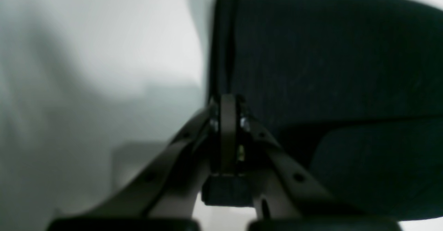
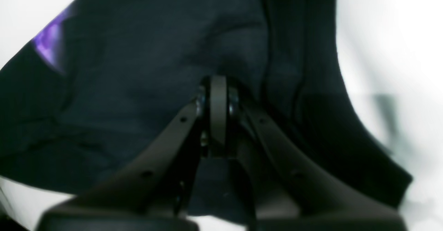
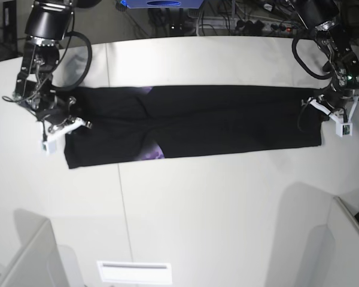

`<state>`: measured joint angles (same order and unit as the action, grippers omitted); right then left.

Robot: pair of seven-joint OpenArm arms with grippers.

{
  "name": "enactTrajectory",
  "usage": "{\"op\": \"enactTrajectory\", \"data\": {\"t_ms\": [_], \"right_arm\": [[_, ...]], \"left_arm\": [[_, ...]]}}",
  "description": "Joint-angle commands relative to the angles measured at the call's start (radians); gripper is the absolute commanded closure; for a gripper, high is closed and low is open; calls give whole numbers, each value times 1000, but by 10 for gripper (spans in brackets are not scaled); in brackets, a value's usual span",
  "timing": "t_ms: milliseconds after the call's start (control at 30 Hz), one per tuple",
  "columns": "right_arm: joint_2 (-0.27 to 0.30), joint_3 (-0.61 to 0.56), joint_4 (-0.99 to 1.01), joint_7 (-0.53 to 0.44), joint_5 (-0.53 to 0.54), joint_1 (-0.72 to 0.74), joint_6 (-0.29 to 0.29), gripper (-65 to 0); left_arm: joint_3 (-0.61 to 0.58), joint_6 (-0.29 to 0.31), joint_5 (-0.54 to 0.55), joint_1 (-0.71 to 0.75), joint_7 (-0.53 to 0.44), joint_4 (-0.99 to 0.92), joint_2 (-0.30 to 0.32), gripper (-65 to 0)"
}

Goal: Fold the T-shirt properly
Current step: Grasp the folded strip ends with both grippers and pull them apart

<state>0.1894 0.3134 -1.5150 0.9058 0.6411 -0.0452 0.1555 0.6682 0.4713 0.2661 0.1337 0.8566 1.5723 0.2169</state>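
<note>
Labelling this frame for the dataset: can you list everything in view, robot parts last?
T-shirt: one, black with purple print showing at folds, laid as a long band across the table's middle.
table: one, white, fills most of the base view.
label: one, white, table's near edge.
cables: several, dark, behind the table's far edge.
left claw: one, dark, shut on the T-shirt at its end on the base view's right.
right claw: one, dark, shut on the T-shirt at the opposite end.

The T-shirt (image 3: 215, 122) lies stretched in a long band across the worktop (image 3: 215, 203). The 2 grippers sit at its ends: right gripper (image 3: 69, 116) at base-view left, left gripper (image 3: 323, 104) opposite.
</note>
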Motion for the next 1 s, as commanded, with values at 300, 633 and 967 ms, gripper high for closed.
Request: {"op": "enactTrajectory", "data": {"t_ms": [300, 633, 967], "right_arm": [[-34, 10, -278, 78, 18, 5, 9, 0], [-37, 2, -304, 82, 18, -28, 11, 0], [-40, 2, -304, 83, 18, -35, 13, 0]], "left_arm": [[149, 5, 155, 7, 134, 259, -7, 0], [282, 5, 460, 163, 151, 259, 23, -393], [232, 45, 459, 91, 149, -45, 48, -650]]}}
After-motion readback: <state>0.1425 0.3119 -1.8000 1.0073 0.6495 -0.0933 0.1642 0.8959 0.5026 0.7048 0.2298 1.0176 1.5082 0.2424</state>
